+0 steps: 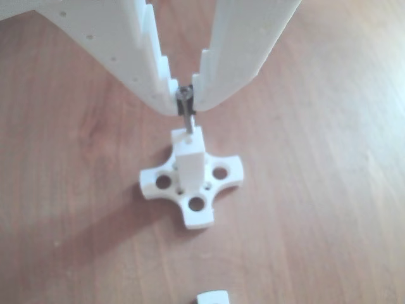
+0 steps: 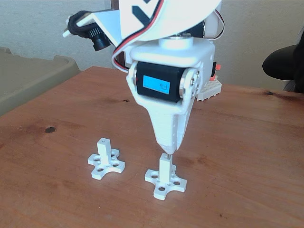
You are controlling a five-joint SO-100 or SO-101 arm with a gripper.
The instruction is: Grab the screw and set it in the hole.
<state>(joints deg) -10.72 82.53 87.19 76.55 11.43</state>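
Note:
My white gripper hangs straight down over a white post with a cross-shaped base. Its jaws are shut on the head of the thin silver screw. The screw points down, and its lower end meets the top face of the post beside the hole; the bore itself is not covered by the shank. In the fixed view the gripper pinches the screw right above the near post.
A second white post on a cross base stands to the left of the first in the fixed view. A white block lies behind the arm. A small white piece sits at the bottom edge of the other view.

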